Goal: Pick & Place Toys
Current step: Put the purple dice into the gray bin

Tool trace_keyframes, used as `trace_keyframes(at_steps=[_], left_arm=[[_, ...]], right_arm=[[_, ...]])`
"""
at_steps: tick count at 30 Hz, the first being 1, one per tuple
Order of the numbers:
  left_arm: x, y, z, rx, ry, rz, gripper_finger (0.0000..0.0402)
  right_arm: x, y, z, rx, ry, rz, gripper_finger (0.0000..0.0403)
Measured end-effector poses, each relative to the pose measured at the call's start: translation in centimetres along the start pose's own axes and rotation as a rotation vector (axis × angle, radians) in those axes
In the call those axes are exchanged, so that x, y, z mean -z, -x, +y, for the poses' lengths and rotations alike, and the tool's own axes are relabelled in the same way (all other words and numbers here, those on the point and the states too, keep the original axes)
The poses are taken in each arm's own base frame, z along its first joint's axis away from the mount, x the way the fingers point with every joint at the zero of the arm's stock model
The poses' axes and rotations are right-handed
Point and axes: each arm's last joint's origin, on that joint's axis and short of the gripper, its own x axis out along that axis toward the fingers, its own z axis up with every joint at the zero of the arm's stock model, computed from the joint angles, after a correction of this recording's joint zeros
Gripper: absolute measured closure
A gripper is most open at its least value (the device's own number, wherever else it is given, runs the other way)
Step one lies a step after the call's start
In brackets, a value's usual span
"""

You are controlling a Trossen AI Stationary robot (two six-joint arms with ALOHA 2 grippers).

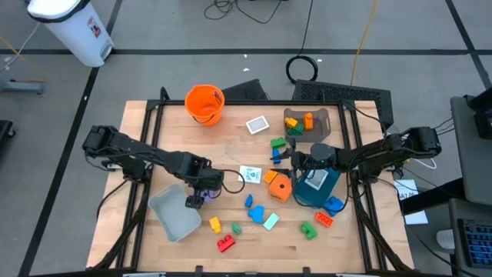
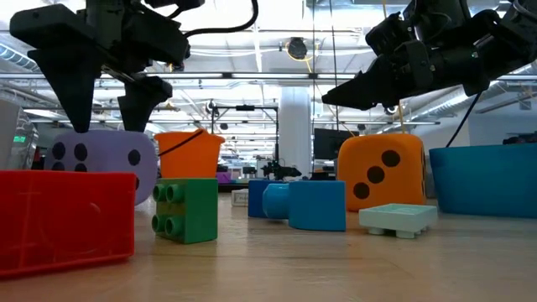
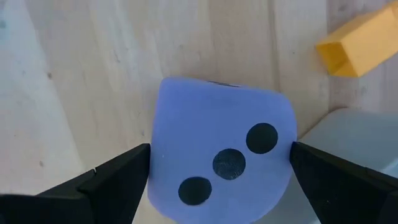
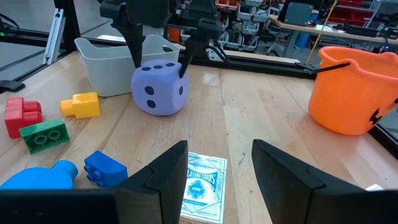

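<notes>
Low and left in the high view, the left gripper (image 1: 196, 196) stands wide open around the purple die (image 1: 195, 199) beside the grey bin (image 1: 174, 218), so it likely squeezes shut next.

Purple die (image 3: 221, 149) between the fingers in the left wrist view. Red block (image 2: 63, 220) cropped in the low view. Blue piece (image 4: 37, 177) partly hidden behind fingers (image 4: 158, 180).
</notes>
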Motion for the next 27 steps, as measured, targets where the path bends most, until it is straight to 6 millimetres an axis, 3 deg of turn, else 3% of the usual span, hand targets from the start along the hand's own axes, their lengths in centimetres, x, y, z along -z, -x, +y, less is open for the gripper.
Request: trace_keyframes(at_steps=[19,27], left_arm=[[0.0,0.2,0.3,-0.055,0.027,0.001,0.0014],[-1.1,2.0,0.2,-0.072,0.066,-0.049,0.0014]], right_arm=[[0.0,0.0,0.0,0.0,0.0,0.003,0.0232],[0.0,0.0,0.0,0.0,0.0,0.003,0.0232]])
